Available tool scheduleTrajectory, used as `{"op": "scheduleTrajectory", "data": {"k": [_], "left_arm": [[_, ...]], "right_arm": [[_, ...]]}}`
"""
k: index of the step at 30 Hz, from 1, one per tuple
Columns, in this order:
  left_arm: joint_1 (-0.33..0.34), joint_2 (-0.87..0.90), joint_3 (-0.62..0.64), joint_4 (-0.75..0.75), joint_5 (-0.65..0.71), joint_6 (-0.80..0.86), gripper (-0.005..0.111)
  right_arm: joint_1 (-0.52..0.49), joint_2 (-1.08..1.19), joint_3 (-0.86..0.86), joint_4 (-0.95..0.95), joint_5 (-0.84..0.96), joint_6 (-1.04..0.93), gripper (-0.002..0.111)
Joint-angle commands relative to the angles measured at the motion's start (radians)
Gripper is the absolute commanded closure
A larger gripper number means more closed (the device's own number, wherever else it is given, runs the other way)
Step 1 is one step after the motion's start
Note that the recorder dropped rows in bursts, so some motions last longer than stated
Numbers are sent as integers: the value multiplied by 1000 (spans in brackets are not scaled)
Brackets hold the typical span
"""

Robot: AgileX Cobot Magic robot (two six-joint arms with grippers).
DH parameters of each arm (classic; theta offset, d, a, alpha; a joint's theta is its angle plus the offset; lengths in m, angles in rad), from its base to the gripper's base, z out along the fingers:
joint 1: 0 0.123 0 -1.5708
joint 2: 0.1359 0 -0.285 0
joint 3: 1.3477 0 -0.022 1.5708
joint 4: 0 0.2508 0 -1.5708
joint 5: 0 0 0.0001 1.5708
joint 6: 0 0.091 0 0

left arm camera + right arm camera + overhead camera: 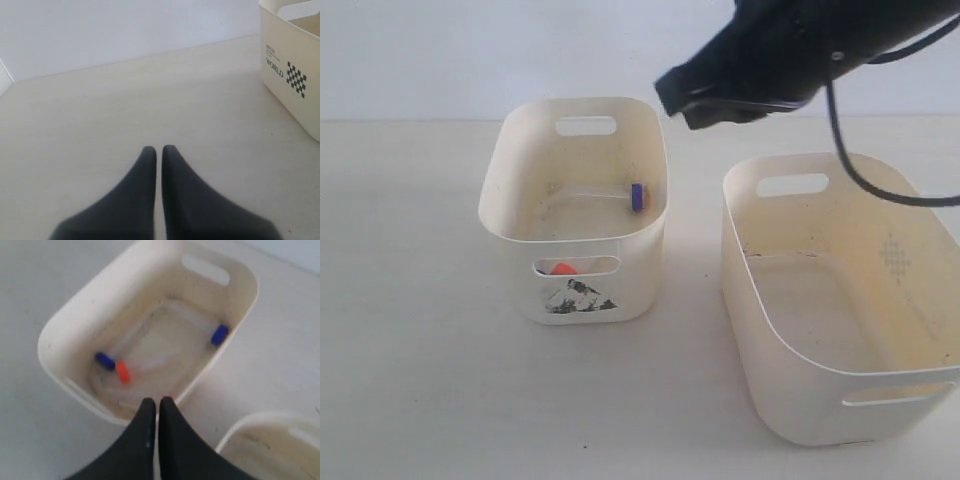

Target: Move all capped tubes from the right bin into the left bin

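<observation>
The left bin (520, 180) (65, 325), with the mountain picture on its front, holds the capped tubes. One blue-capped tube (637, 196) (218, 334) lies along its far wall. A second blue cap (104, 360) and an orange-red cap (122, 372) lie together at the other end, and the orange cap (563, 268) shows through the front handle slot. The right bin (840, 400) (235, 432) shows no tubes inside. My right gripper (672, 95) (156, 401) hangs shut and empty, high over the left bin's rim. My left gripper (157, 149) is shut over bare table, holding nothing.
A cream tub's side with a "WORLD" print and checker mark (295, 80) stands off to one side of my left gripper. The right arm's black cable (860, 180) droops over the right bin's far rim. A white wall (470, 50) backs the table.
</observation>
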Motion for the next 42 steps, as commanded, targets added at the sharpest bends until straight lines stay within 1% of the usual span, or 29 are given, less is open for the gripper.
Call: {"op": "scheduleTrajectory", "data": {"k": [1,6,23,28,31,34,35,37,42], "left_arm": [[-1,0,-4,-3,-4,-10,102],[-1,0,-4,-3,-4,-10,102],[-1,0,-4,-3,-4,-10,102],[-1,0,-4,-3,-4,-10,102],[-1,0,-4,-3,-4,-10,102],[-1,0,-4,-3,-4,-10,102],[-1,0,-4,-3,-4,-10,102],[-1,0,-4,-3,-4,-10,102],[-1,0,-4,-3,-4,-10,102]], "right_arm": [[-21,-82,-3,-37,196,-7,106],[-21,-114,-3,-37,201,-7,106],[-21,-125,-3,-37,198,-7,106],[-21,-210,-3,-47,147,-23,106],[-21,-307,32,-40,59,-18,106],[-24,-430,129,-32,-101,-18,106],[-37,-488,188,-19,-146,-18,106],[-76,-568,291,7,-215,-18,106],[-232,-853,647,58,-455,-16,106]]}}
